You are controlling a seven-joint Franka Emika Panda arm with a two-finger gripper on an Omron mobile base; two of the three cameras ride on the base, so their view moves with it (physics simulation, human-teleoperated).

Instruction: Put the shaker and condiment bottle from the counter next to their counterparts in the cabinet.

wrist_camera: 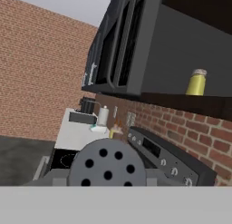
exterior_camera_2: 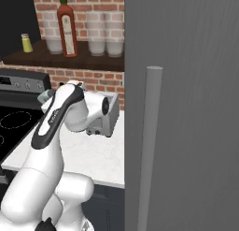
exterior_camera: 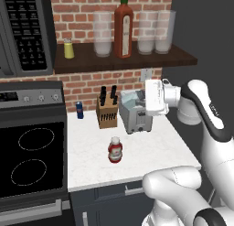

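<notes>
Your end effector (wrist_camera: 107, 173) is clamped on the shaker (wrist_camera: 107, 166), cap toward the hand camera, and the yellow shaker (wrist_camera: 196, 82) on the cabinet (wrist_camera: 181, 100) sits upper right of frame.

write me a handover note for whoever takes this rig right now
Gripper: fingers shut on the shaker, held up off the counter, its grey cap facing the hand camera.
Condiment bottle: upright on the counter, in front of the knife block, untouched.
Counterparts: yellow shaker at the left end of the cabinet shelf, tall red-brown bottle mid-shelf between the glasses.
Done: shaker picked up.
Left: set it beside the yellow shaker, then move the condiment bottle next to the tall bottle.
</notes>
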